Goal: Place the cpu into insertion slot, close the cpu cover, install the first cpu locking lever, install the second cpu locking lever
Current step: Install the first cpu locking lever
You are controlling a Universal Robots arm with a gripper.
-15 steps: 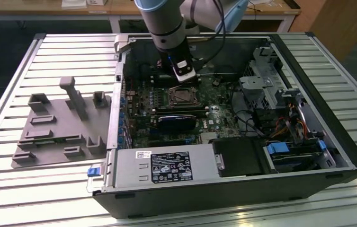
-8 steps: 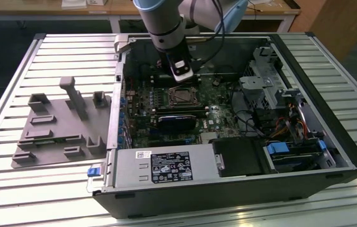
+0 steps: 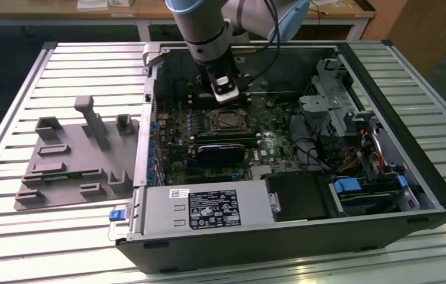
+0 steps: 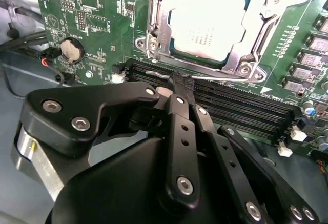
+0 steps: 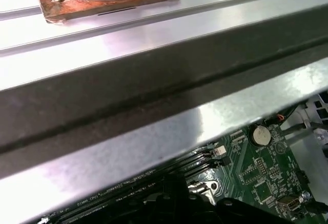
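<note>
The cpu (image 4: pixel 210 24) lies in the insertion slot (image 3: pixel 227 120), its pale top showing through the window of the cpu cover (image 4: pixel 245 55), which rests flat over it. A thin wire locking lever (image 4: pixel 225 79) runs along the socket's edge beside the black memory slots. My gripper (image 4: pixel 180 83) is shut, with its black fingertips together right on this lever; whether they clamp it or just press on it is unclear. In the exterior view the gripper (image 3: pixel 225 93) hangs inside the case just behind the socket.
The open computer case (image 3: pixel 412 148) lies on a slatted metal table (image 3: pixel 65 65). A black graphics card (image 3: pixel 221 152) sits just in front of the socket, with the grey power-supply box (image 3: pixel 203 207) nearer the front. A grey fixture plate (image 3: pixel 73 157) lies at the exterior view's left. A coin battery (image 4: pixel 70 49) is on the board.
</note>
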